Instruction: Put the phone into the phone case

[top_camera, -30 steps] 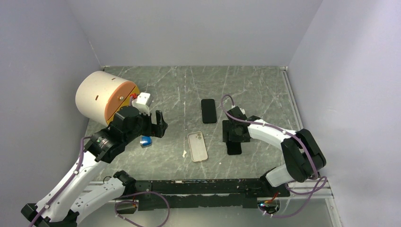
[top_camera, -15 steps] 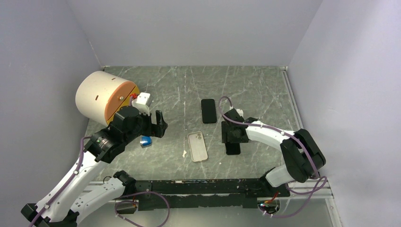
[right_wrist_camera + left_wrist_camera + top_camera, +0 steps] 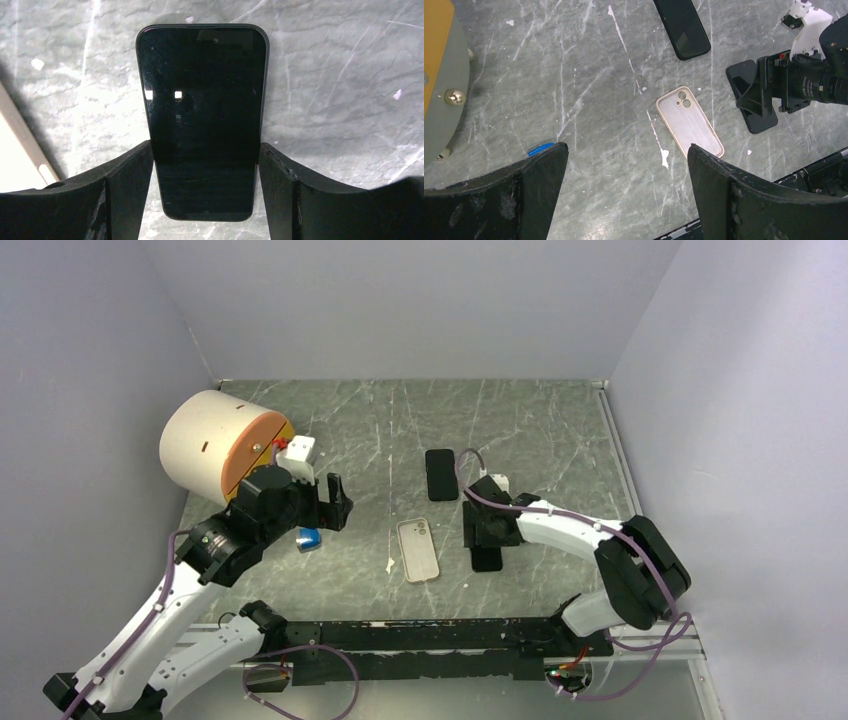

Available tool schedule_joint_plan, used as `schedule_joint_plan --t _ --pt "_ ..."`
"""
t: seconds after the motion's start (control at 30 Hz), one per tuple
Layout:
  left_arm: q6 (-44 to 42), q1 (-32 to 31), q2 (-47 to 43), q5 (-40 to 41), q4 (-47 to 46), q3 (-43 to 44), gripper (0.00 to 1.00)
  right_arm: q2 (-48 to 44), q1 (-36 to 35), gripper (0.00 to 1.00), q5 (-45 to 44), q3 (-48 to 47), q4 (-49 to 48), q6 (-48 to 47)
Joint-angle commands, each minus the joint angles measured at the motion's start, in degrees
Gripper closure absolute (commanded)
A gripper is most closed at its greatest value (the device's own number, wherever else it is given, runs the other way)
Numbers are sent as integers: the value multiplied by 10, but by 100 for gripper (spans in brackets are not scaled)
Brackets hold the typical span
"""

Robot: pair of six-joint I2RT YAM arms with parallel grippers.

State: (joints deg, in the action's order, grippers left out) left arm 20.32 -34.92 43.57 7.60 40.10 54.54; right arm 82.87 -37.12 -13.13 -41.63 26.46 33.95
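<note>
Two arms share the marbled table (image 3: 560,440). At 9 o'clock the left gripper (image 3: 626,165) hangs wide open and empty, near a cream drum (image 3: 205,440).

At centre the case (image 3: 418,549) lies flat, apparently hollow side up, with its camera cutout at the 12 o'clock end. Nothing touches it.

Near its 3 o'clock side the right gripper (image 3: 205,165) is clamped across the long edges of the phone (image 3: 205,100), which is screen up. A spare phone (image 3: 441,474) lies apart at 12 o'clock.

The step in hand looks like carrying the phone to the case. It is best lifted clear and matched to the case's slant. Its top seems to point to 12 o'clock, so no half turn should be needed. One end should seat before the rest is pressed down.

Against a second ago, the right gripper and phone have edged toward 9 o'clock, nearer the case. The left arm, case and spare phone are unchanged.
</note>
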Motion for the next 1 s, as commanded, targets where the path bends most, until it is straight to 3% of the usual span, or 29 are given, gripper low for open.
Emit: schedule_joint_plan --t 0.0,0.67,0.97 --pt "0 1 -14 18 -15 -1 6 -32 -18 50 10 -5 -10 21" --pt "10 2 -48 53 -9 -3 6 -19 -133 56 -24 -100 -26 100" --pt "13 2 -66 77 -8 -4 6 17 -190 57 -40 -117 -124 136"
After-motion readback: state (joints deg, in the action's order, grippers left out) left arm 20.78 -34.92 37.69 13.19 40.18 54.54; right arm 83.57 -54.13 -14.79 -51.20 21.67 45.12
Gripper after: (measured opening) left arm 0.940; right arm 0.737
